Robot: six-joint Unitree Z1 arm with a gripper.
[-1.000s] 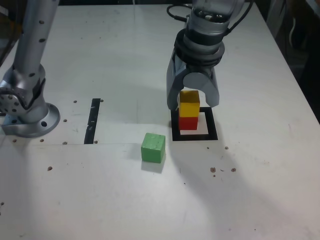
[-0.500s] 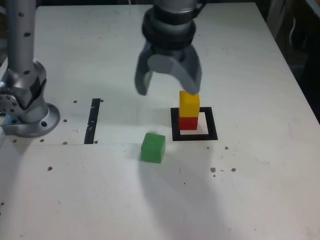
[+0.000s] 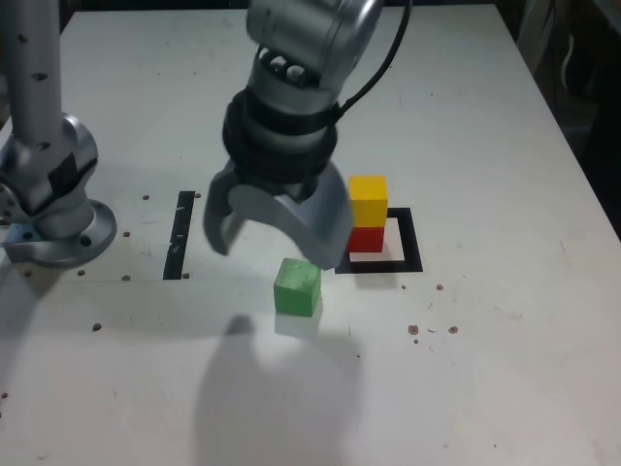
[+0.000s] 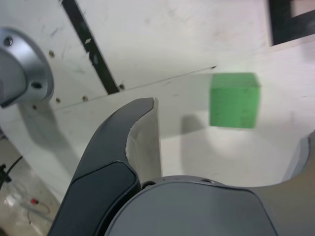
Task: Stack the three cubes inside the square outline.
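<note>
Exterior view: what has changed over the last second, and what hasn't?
The gripper, open, moved away from the stack toward the exterior view's left and nearer the camera, now above the green cube. Unchanged: yellow on the red cube inside the square outline; green on the table, untouched.

- You are looking at a white table [image 3: 505, 388] with small holes and dark specks.
- A green cube [image 3: 297, 286] is sitting on it.
- A black square outline [image 3: 411, 245] is lying flat, holding a red cube [image 3: 366, 239].
- A black strip [image 3: 180, 233] is lying near the arm's base [image 3: 53, 228].
</note>
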